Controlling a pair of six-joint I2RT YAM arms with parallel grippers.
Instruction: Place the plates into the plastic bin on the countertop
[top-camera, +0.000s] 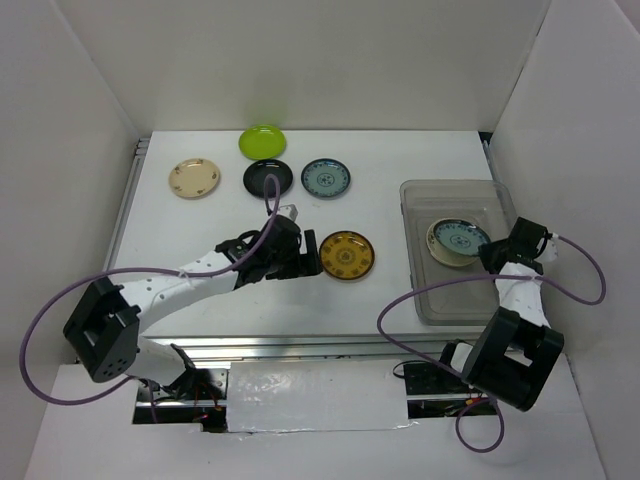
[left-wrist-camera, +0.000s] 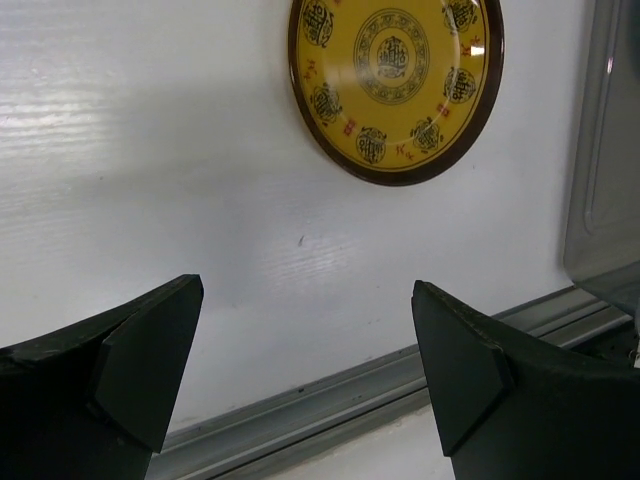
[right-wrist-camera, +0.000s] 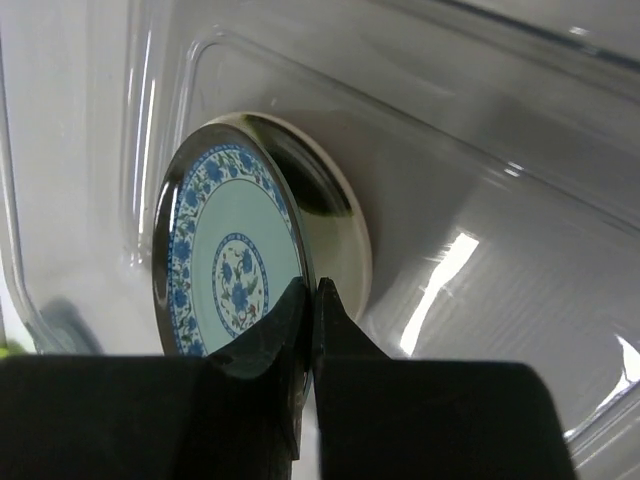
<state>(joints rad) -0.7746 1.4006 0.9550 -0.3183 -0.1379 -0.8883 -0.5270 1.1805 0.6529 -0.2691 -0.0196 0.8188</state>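
Five plates lie on the countertop (top-camera: 200, 235): lime green (top-camera: 262, 141), cream (top-camera: 194, 178), black (top-camera: 268, 178), blue-grey patterned (top-camera: 326, 178) and amber-brown patterned (top-camera: 347, 254). My left gripper (top-camera: 311, 256) stands open just left of the amber plate (left-wrist-camera: 395, 85), nothing between its fingers (left-wrist-camera: 160, 350). Inside the plastic bin (top-camera: 455, 295) my right gripper (top-camera: 490, 254) is shut on the rim of a blue-patterned plate (right-wrist-camera: 232, 270). That plate is tilted up against a cream plate (right-wrist-camera: 340, 235) on the bin floor.
A metal rail (left-wrist-camera: 330, 400) runs along the countertop's near edge, just below my left gripper. The bin's near-left corner (left-wrist-camera: 600, 200) shows at the right of the left wrist view. White walls enclose the countertop on three sides.
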